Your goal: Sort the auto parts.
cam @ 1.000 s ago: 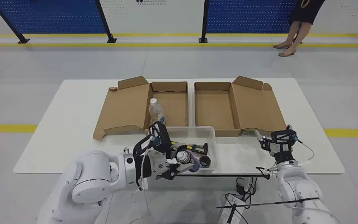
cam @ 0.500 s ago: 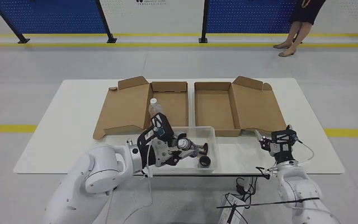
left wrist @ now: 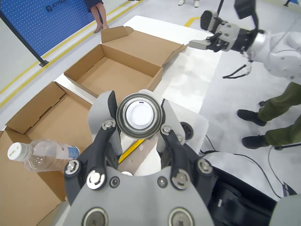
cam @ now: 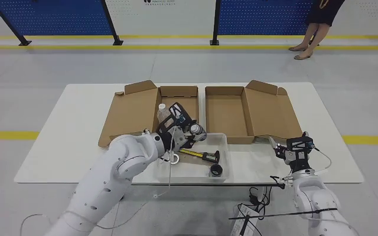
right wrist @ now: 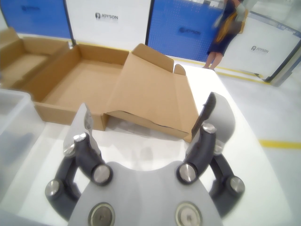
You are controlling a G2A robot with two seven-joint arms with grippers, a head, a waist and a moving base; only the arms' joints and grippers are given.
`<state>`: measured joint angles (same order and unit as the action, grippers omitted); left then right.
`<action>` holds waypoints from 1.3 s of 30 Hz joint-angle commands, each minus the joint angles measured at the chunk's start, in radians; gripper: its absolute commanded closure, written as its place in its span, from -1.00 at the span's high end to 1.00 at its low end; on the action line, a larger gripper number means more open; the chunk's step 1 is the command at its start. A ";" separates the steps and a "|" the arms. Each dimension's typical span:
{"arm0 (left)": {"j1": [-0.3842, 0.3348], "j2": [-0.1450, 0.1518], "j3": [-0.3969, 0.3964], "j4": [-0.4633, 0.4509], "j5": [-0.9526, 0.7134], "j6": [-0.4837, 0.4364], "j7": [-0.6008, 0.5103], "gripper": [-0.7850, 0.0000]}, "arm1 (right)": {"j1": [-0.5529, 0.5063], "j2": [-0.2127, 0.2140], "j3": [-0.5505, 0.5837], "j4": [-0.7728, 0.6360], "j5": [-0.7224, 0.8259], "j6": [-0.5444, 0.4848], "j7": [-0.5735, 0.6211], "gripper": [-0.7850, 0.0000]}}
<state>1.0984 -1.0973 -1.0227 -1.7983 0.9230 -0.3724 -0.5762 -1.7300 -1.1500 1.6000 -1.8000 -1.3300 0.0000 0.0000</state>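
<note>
Tabletop: left gripper (raised) clamps canister.

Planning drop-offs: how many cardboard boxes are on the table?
2. One open brown cardboard box holds a clear plastic bottle; the second box sits beside it, on the right arm's side.

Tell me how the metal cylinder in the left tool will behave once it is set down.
The metal cylinder looks rigid, so the left tool probably won't dent it. Its round smooth wall may slip or roll if laid sideways.
</note>
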 commanded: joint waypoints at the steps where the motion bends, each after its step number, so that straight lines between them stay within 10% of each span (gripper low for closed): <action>1: -0.034 -0.008 0.025 0.053 0.036 0.011 0.017 -1.00 | 0.000 0.000 0.000 0.000 0.000 0.000 0.000 1.00; 39: -0.381 -0.155 0.256 0.704 0.102 0.073 0.071 -1.00 | 0.000 0.000 0.000 0.000 0.000 0.000 0.000 1.00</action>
<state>0.7205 -1.2495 -0.7686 -1.1041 1.0262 -0.2971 -0.5078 -1.7300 -1.1500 1.6000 -1.8000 -1.3300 0.0000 0.0000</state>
